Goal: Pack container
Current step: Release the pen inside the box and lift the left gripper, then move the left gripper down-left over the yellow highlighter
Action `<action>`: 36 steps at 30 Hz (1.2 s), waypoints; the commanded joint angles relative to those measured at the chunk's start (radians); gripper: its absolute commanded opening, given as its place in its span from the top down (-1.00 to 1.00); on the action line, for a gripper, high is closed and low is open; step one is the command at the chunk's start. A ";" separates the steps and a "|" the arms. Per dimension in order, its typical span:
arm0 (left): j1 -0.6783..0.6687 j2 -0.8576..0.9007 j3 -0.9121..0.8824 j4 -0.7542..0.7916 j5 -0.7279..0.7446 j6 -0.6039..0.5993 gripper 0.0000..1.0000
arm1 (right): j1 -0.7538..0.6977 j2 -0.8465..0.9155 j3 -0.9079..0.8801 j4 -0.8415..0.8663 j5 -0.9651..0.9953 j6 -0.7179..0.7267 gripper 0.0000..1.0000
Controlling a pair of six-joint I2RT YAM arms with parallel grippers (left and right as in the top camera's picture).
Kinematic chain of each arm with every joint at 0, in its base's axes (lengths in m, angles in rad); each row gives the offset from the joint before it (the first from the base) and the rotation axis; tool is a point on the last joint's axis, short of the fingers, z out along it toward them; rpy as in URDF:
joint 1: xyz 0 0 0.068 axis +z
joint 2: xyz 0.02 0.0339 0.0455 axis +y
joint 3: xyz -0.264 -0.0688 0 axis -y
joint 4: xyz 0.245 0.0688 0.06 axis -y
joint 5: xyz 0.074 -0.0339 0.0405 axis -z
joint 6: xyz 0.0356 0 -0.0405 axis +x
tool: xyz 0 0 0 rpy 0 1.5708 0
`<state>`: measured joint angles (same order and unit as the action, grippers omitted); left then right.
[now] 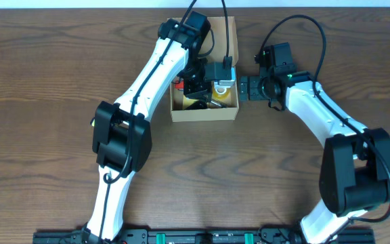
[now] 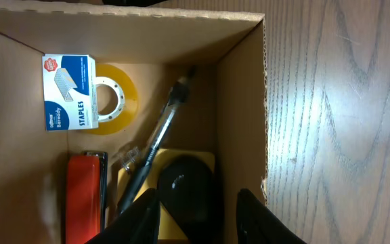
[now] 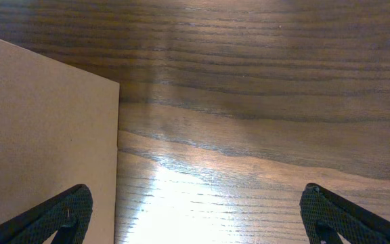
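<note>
Your left pincer [image 2: 198,203] and right pincer [image 3: 195,203] are both hanging spread, the container [image 2: 239,102] showing you one staples box [image 2: 71,91], one tape roll [image 2: 124,102], one pen [image 2: 158,139], one cropped stapler [image 2: 84,196], one indistinct black lump [image 2: 185,186].

Dark wood-grain table [image 1: 46,81]; open cardboard container [image 1: 204,114] rests on it, far centre.

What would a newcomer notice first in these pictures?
The open tan cardboard box at the far middle of the wooden table, with the left gripper reaching into it. In it lie a white staples packet, a yellow tape roll, a red stapler and a black pen. The right gripper stands open beside the box.
</note>
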<state>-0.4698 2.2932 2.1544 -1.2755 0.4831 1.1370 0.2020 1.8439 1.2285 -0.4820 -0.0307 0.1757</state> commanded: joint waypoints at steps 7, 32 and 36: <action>0.000 -0.043 0.138 -0.004 -0.175 -0.137 0.17 | -0.005 0.000 0.001 -0.001 -0.003 0.011 -0.99; 0.249 -0.237 0.315 -0.364 -0.772 -1.804 0.17 | -0.005 0.000 0.001 -0.001 -0.003 0.010 -0.99; 0.252 -0.237 0.261 -0.399 -0.814 -1.962 0.13 | -0.005 0.000 0.001 -0.001 -0.003 0.010 -0.98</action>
<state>-0.2169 2.0533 2.4527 -1.6108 -0.2878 -0.6159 0.2016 1.8439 1.2285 -0.4824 -0.0307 0.1757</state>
